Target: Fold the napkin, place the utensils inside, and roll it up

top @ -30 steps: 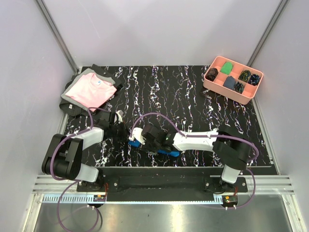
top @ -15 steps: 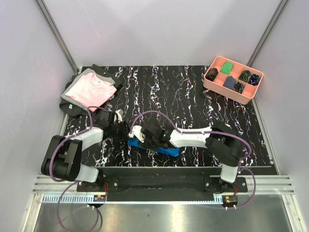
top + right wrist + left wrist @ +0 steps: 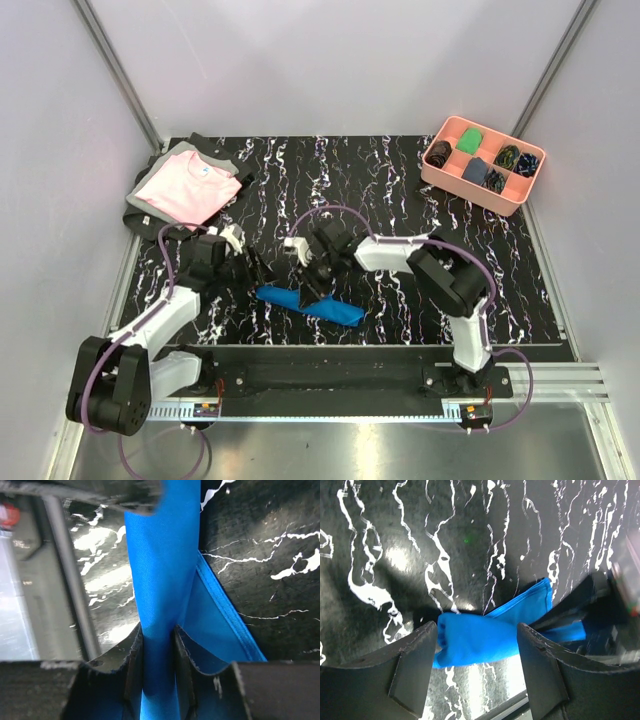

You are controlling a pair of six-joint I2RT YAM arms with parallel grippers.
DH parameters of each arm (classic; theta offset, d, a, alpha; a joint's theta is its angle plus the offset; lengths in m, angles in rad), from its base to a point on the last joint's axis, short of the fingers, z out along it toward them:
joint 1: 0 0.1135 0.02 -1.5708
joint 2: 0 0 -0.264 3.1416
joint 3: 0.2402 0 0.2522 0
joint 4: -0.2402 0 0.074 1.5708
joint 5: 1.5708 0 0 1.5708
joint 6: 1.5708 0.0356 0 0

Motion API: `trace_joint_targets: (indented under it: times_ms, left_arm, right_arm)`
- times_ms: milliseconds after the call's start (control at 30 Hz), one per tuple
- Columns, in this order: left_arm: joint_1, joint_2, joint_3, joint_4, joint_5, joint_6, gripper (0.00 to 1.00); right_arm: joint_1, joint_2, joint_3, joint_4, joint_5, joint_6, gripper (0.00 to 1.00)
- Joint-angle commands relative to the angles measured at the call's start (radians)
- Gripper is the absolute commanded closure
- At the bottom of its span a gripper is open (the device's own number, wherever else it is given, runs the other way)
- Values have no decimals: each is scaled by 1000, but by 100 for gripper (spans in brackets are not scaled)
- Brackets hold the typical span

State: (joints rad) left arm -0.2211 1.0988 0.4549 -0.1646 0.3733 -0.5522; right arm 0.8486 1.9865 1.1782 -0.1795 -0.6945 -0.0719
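Observation:
The napkin [image 3: 309, 303] is a rolled, shiny blue bundle lying slantwise near the table's front edge. My right gripper [image 3: 312, 286] reaches down onto its left half from behind. In the right wrist view both fingers [image 3: 133, 657] press a ridge of the napkin [image 3: 161, 570], so my right gripper [image 3: 159, 647] is shut on it. My left gripper [image 3: 253, 267] stands just over the roll's left end with its jaws apart. In the left wrist view the napkin's [image 3: 480, 637] rolled end shows between the tips of my left gripper [image 3: 477, 632], untouched. The utensils are hidden.
A folded pink shirt [image 3: 190, 185] lies at the back left. A pink divided tray [image 3: 522, 199] with small cloth bundles stands at the back right. The black rail of the table's front edge [image 3: 350, 352] runs close in front of the roll.
My left gripper has opened and risen a little over the roll's end. My right wrist has swung toward the back and its jaws have closed on the napkin.

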Motion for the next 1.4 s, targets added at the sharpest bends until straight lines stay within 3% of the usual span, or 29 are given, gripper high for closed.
trace_joint_targets:
  times_ms: [0,367,800,900,933,1067,1200,1367]
  left_arm:
    - [6,-54,-35,40,-30,-9,32]
    - [5,-79,-122,161,38,-29,35]
    - [-14,21,-177,347,150,-60,55]
    - [-24,35,-179,350,141,-61,67]
    - [-26,42,-176,346,135,-63,78]
    - [-26,90,-131,263,81,-66,99]
    - [-24,153,-69,175,58,-77,100]
    - [-26,205,-32,146,76,-91,100]
  right_arm:
    - [-48,103,17,-95,-235,56,68]
    - [-144,241,106,-127,-448,136,69]
    - [-184,328,159,-158,-493,173,69]
    - [-189,337,170,-161,-491,182,69]
    - [-190,334,172,-163,-487,182,69]
    - [-192,264,178,-172,-401,193,49]
    - [-201,184,196,-195,-298,213,37]
    - [-201,26,186,-206,-73,175,31]
